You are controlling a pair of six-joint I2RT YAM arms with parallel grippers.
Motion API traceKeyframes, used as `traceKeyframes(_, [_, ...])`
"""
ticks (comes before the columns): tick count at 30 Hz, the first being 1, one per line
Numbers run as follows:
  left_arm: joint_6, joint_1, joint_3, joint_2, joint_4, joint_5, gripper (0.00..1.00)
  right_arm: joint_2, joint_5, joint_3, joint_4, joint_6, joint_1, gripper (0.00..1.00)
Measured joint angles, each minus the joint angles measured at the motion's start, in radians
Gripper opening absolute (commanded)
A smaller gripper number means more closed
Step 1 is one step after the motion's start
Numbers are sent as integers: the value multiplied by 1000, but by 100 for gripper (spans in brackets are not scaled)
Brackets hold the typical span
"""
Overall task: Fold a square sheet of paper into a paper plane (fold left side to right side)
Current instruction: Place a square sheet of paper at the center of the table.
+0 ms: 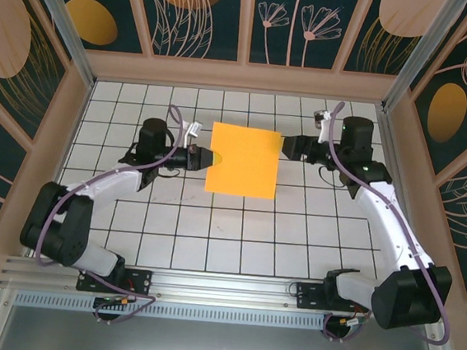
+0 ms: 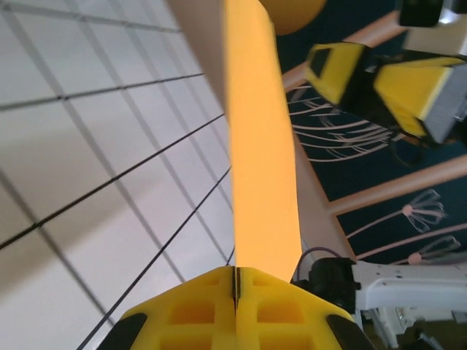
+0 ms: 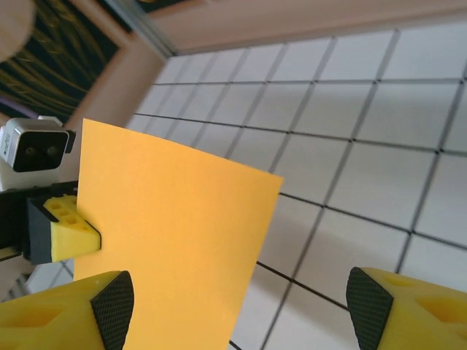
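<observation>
The square sheet of paper [image 1: 245,160] is plain orange-yellow and flat, with no fold showing. It hangs a little above the tiled table between the two arms. My left gripper [image 1: 209,158] is shut on the middle of its left edge. In the left wrist view the sheet [image 2: 260,146] runs edge-on up from the closed yellow jaws of the left gripper [image 2: 236,286]. My right gripper [image 1: 285,145] stands open at the sheet's right edge. In the right wrist view the sheet [image 3: 168,233] reaches into the gap of the right gripper [image 3: 241,306], close to one finger [image 3: 109,310] and apart from the pads.
The white tiled table [image 1: 211,231] is walled by wooden frames with dark floral panels [image 1: 200,10]. The right gripper's yellow fingers [image 2: 379,76] show beyond the sheet in the left wrist view. The left gripper's finger [image 3: 69,230] and its camera [image 3: 35,144] sit at the sheet's far edge.
</observation>
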Motion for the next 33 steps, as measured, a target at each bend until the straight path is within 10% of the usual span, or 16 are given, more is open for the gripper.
traceKeyframes(15, [55,0,105,395,-149,-152,0,99,73,-224,151,122,36,80])
traceKeyframes(33, [88,0,142,409,-253,-190,0,602,84,8,291,263,201,78])
